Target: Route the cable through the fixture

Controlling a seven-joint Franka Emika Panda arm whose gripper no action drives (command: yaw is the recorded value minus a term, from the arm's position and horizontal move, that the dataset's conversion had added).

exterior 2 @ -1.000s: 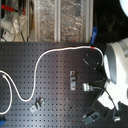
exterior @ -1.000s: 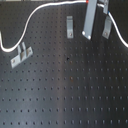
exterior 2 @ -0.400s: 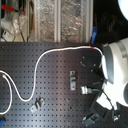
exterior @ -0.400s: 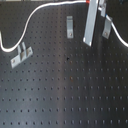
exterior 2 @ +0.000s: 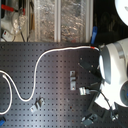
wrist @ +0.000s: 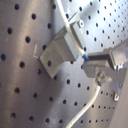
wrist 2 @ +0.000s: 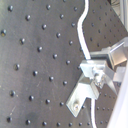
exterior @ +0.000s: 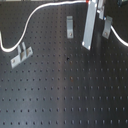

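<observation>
A: Gripper (exterior: 92,25) sits at the far edge of the perforated board (exterior: 65,95) in the first exterior view, one long grey plate (exterior: 89,27) hanging down. Cable (exterior: 35,15) arcs from the board's left edge up to it, then carries on past the bracket (exterior: 107,26) beside it.

B: Holding the cable?

A: Looks pinched up top, but I can't tell for sure. Second exterior view: arm (exterior 2: 112,70) covers the gripper; the cable (exterior 2: 35,75) loops across the board to a red band (exterior 2: 93,47) right at the arm.

B: Wrist views?

A: First wrist view: cable (wrist: 87,107) passes a metal fixture (wrist: 62,50). Second wrist view: it (wrist 2: 81,35) runs down to an angle bracket (wrist 2: 82,95). Jaws visible in both.

B: Handling?

A: Light, limp, likely slick. I'd grip near the red band, short lead, so the tip doesn't droop.
</observation>
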